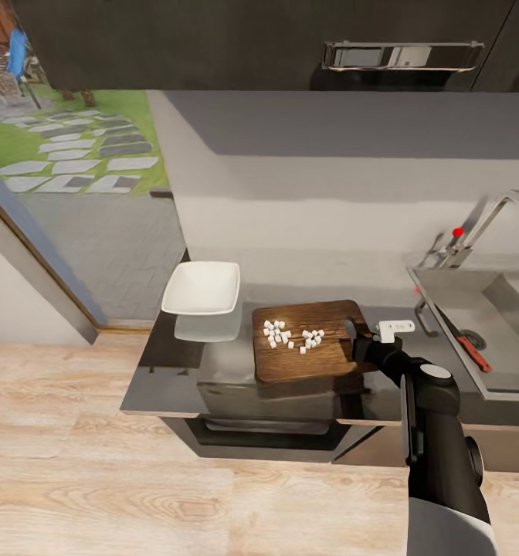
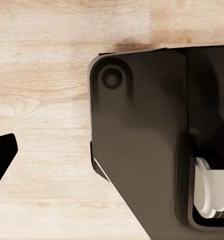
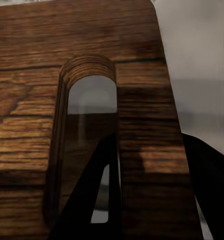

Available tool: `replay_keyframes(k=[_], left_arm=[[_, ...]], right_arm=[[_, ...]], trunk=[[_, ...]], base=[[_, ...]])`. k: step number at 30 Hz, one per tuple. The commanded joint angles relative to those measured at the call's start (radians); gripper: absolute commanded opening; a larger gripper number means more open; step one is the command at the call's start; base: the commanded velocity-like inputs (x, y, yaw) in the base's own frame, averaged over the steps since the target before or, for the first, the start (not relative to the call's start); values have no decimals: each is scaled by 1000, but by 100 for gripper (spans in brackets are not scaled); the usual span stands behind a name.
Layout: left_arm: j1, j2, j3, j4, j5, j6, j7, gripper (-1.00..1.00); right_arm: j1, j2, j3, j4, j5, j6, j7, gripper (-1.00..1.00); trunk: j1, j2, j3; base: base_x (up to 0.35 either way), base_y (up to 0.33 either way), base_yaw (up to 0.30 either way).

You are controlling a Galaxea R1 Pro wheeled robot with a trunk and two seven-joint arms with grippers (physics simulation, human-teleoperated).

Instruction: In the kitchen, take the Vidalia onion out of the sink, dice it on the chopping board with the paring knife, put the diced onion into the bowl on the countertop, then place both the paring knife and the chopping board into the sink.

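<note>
The brown chopping board lies on the grey countertop with several white pieces of diced onion on it. My right gripper is at the board's handle end. In the right wrist view, one finger reaches into the handle slot and the other finger sits outside the board's edge. The right gripper is shut on the strip of chopping board between them. The white bowl stands left of the board. The paring knife lies in the sink. A dark left fingertip hangs over the floor.
A chrome faucet with a red knob stands behind the sink. Dark wall cabinets hang above. The countertop ends at the left by an open doorway to a garden. Wooden floor lies in front.
</note>
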Motion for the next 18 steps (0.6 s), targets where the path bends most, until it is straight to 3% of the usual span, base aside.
replay_keyframes(k=[1, 14, 18], left_arm=[[0, 2, -8, -1, 9, -2, 9, 100], [0, 2, -8, 0, 10, -1, 9, 100], [0, 2, -8, 0, 9, -1, 9, 100]], right_arm=[[-1, 1, -2, -1, 10, 2, 10, -100], [-1, 1, -7, -1, 13, 7, 6, -100], [-1, 1, -9, -1, 13, 21, -25, -100]], trunk=[[1, -2, 0], [1, -2, 21], [1, -2, 27]], base=[[49, 0, 0], [6, 0, 0], [0, 0, 0]])
